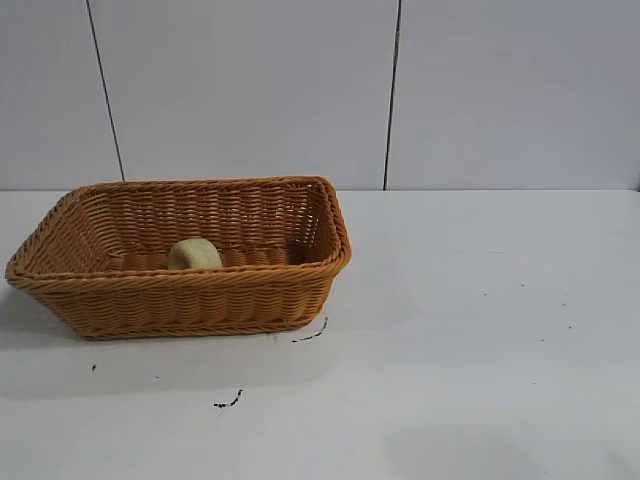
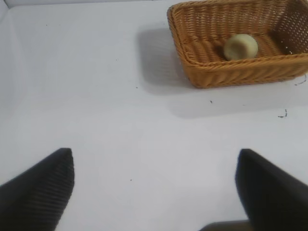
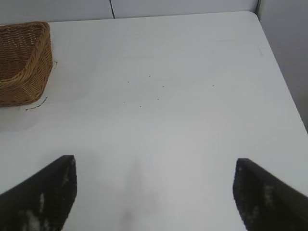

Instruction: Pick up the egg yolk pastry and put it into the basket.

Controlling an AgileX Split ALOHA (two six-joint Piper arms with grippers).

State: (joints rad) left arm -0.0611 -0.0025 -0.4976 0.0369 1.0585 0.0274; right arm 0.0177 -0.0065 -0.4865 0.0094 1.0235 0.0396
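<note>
On the left half of the white table [image 1: 480,330], well back from its front edge, stands the wicker basket [image 1: 180,300], orange-brown, rectangular, with flared sides and a braided rim. Inside it, resting on the woven floor close to the front wall and about midway along that wall, lies the egg yolk pastry [image 1: 195,255], a small pale yellow-cream lump, far smaller than the basket around it. Nothing touches the pastry from above.

Neither arm shows in the exterior view. From the left wrist camera, the left gripper [image 2: 154,187] hangs above bare tabletop, its two dark fingers [image 2: 41,187] spread wide apart with nothing between them; the basket and the pastry sit well apart from it. From the right wrist camera, the right gripper [image 3: 154,192] is likewise over bare tabletop with its scuffed dark fingers [image 3: 43,197] standing wide apart and empty, the end wall of the basket far off to one side and a corner of the table visible beyond.

A few small dark squiggles and specks [image 1: 228,402] mark the tabletop just in front of the basket and to its right
</note>
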